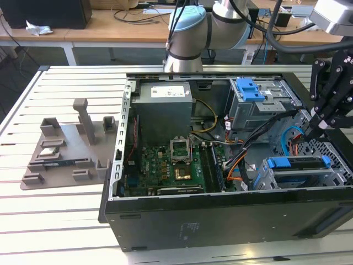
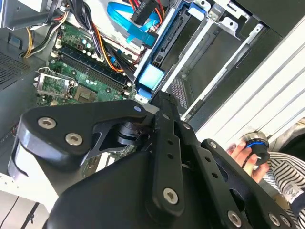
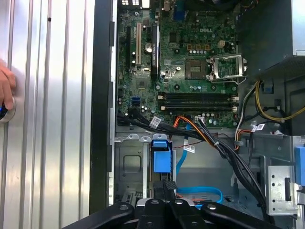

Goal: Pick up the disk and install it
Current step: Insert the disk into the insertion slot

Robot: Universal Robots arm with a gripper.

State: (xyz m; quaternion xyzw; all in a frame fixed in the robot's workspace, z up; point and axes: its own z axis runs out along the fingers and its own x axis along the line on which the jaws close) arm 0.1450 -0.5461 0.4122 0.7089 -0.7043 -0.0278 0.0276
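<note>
One disk [image 1: 298, 163] — seated in bay [image 1: 263, 178] | pincer [image 1: 313, 131] close above

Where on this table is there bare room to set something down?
Bare slats of the table lie in front of the grey fixture, at the exterior view's lower left, and behind it up to the far edge. The computer case is crowded: motherboard, cables, and the gripper over its drive cage.

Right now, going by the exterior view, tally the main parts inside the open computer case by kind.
Power-supply box: 1
Motherboard: 1
Metal drive cages: 2
Total: 4
</note>
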